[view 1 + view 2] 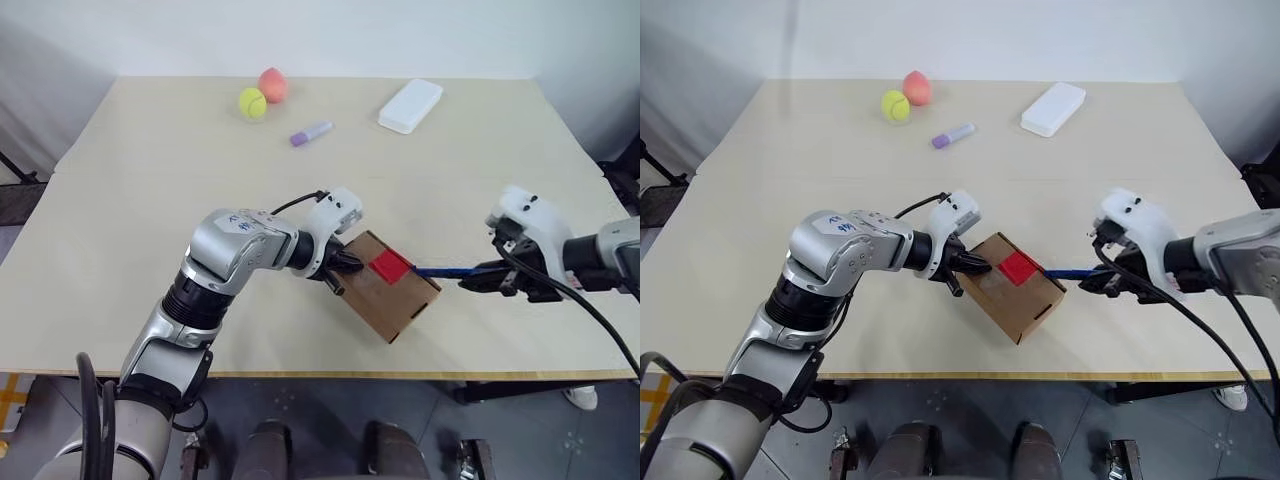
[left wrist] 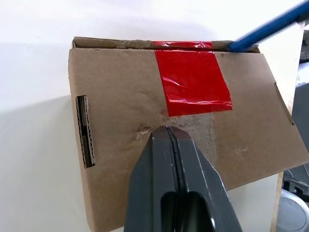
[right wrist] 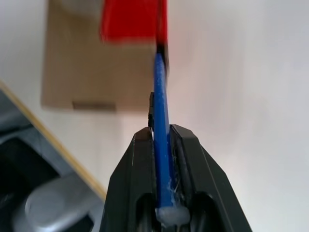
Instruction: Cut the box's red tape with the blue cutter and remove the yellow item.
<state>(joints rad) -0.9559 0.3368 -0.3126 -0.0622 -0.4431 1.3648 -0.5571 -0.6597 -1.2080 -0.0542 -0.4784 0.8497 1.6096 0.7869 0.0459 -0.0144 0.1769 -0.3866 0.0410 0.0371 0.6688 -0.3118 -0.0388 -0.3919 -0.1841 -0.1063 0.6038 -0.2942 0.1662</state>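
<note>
Here, blue cutter [image 3: 161,121] clamped between right gripper [image 1: 478,282] fingers, tip at red tape [image 1: 390,266]

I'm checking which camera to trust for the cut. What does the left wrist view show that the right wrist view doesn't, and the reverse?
Left wrist view alone: the left tool, shut, pressing its tip on the box's top below the red tape, plus a slot in the box's side. Right wrist view alone: the right tool shut on the blue cutter, seen along its length. Both share the box, the tape, and the cutter's tip at the tape's edge.
</note>
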